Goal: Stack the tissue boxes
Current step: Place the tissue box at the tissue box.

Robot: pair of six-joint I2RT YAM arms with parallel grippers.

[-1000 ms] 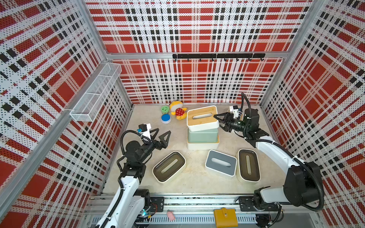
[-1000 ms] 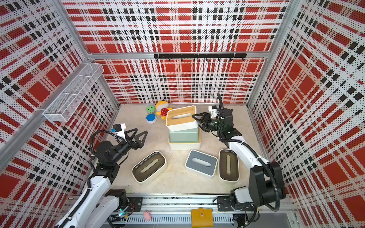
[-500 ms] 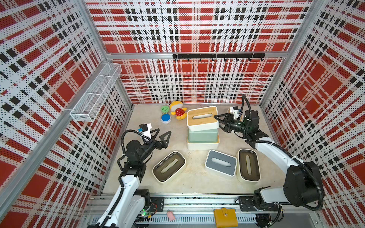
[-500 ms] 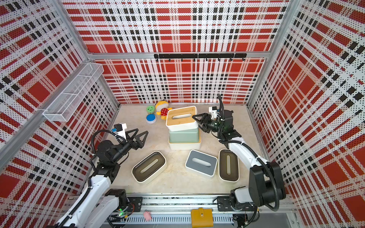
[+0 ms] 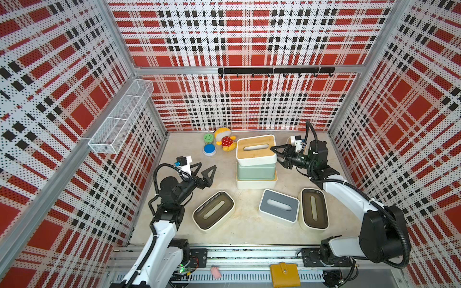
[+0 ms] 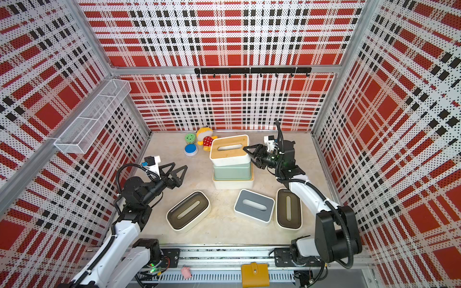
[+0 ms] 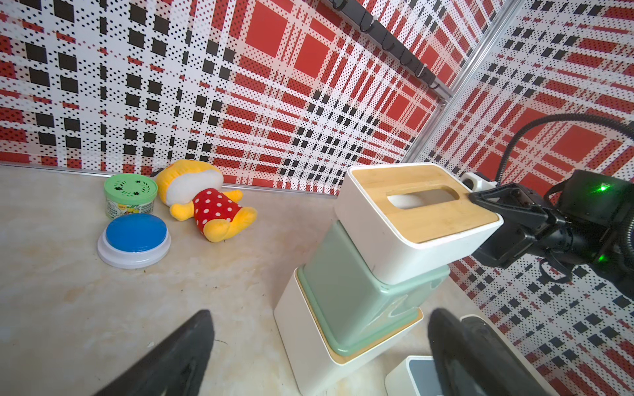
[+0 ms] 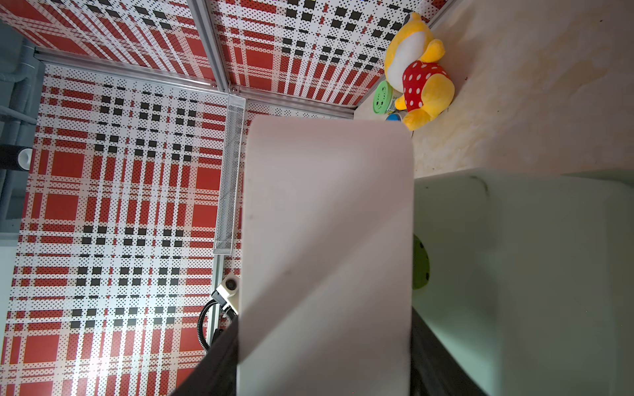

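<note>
- Left pincer (image 5: 205, 166) hangs wide open and empty above the surface (image 5: 249, 232).
- Just beside it lies a dark-lidded box (image 5: 213, 210): likely light, rigid and smooth-walled; I would take it across its narrow width.
- Mid-surface, a bamboo-lidded box (image 5: 254, 149) sits slightly askew on a pale-green box (image 5: 255, 170), itself on a white box (image 5: 255, 185).
- Right pincer (image 5: 275, 154) is clamped on the bamboo-lidded box's end.
- A grey-lidded box (image 5: 279, 205) and a brown-lidded box (image 5: 313, 208) lie flat near the front.
</note>
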